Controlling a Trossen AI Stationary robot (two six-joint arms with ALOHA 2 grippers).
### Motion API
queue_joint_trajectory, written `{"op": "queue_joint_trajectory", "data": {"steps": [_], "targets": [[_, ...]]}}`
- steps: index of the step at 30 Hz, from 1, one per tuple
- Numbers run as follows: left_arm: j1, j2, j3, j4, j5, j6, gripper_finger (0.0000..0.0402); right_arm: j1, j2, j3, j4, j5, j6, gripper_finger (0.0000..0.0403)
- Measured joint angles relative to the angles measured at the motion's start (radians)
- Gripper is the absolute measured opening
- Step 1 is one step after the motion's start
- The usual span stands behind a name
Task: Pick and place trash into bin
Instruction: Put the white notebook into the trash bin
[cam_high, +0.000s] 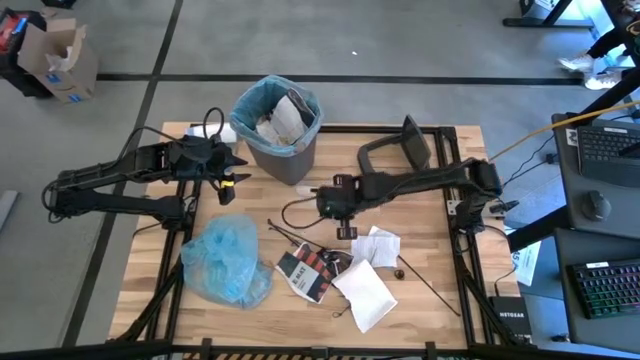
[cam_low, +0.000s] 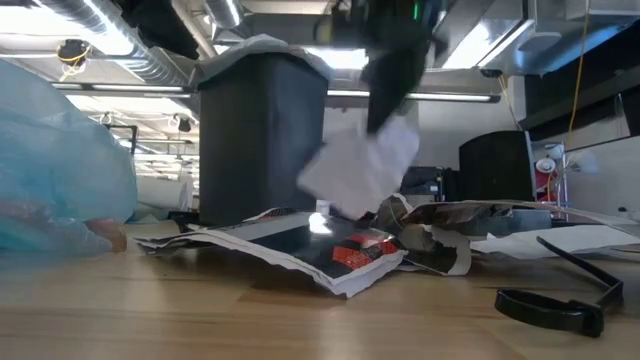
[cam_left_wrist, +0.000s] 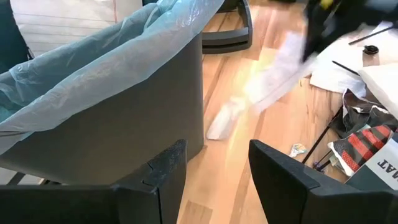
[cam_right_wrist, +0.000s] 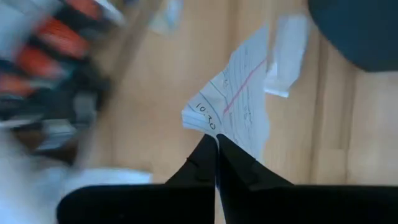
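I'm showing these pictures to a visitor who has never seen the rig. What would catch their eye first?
Probably the right gripper, shut on a sheet of white lined paper and holding it above the table just beside the bin. The dark grey bin, at the table's far edge, has a light blue liner and paper already inside. Next, the crumpled blue plastic bag lying on the table's left side.

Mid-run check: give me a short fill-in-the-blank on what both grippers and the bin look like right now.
1. The right gripper is shut on a sheet of ____.
2. The bin is lined with a light ____ bag.
3. The left gripper waits beside the bin with its fingers ____.
4. The bin's grey lid lies on the ____, off the bin.

Missing words: paper; blue; open; table
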Motion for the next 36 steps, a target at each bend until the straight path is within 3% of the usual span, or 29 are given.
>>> {"op": "queue_joint_trajectory", "data": {"steps": [3,10,15,21,30,36], "targets": [[0.0,0.0,0.0,0.002,0.0,0.001,0.0166,-0.006,-0.036,0.12,-0.072,-0.066,0.016,0.0001],[0.0,0.0,0.0,0.008,0.0,0.008,0.0166,-0.015,-0.052,0.409,-0.066,-0.074,-0.011,0.0001],[0.0,0.0,0.0,0.011,0.0,0.014,0.0166,-0.02,-0.054,0.539,0.024,0.004,-0.075,0.0001],[0.0,0.0,0.0,0.027,0.0,0.033,0.0166,-0.09,-0.039,0.541,0.33,0.171,-0.171,0.0001],[0.0,0.0,0.0,0.024,0.0,0.014,0.0166,-0.248,0.09,0.538,0.521,0.177,-0.195,0.0006],[0.0,0.0,0.0,0.018,0.0,-0.006,0.0166,-0.261,0.107,0.538,0.526,0.18,-0.195,0.0087]]}}
